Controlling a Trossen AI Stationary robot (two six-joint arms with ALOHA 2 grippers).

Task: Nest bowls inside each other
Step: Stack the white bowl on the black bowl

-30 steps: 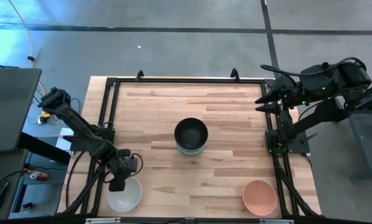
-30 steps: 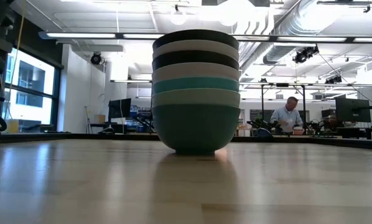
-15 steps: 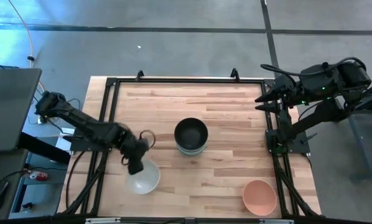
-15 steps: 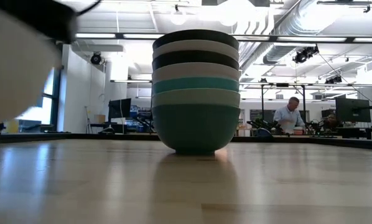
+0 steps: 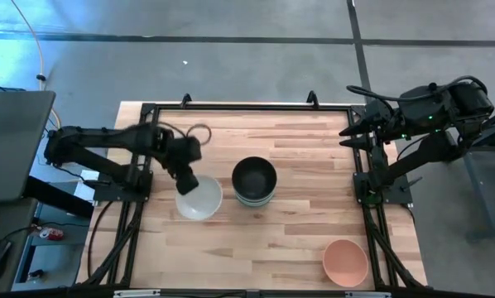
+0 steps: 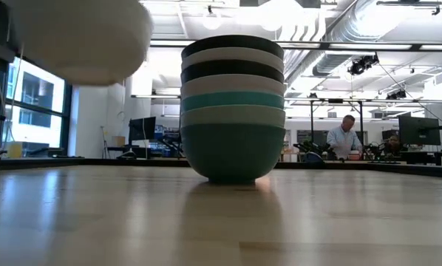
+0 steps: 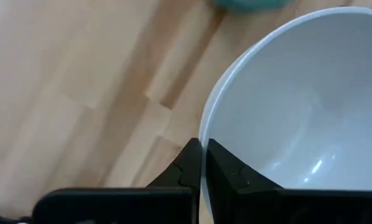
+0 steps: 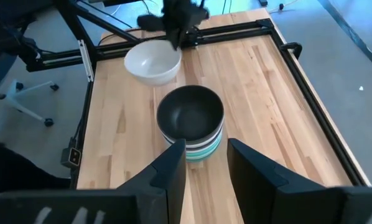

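Whereas a second ago it sat at the frame's lower left, the white bowl now hangs lifted just left of the centre stack, rim pinched by the left gripper; right gripper waits open at upper right; salmon-pink bowl remains.

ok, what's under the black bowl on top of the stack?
In the low view, six nested bowls sit under the top black bowl: white, black, white, teal, pale mint, then a teal bowl on the table. Only their outsides show; their insides are covered.
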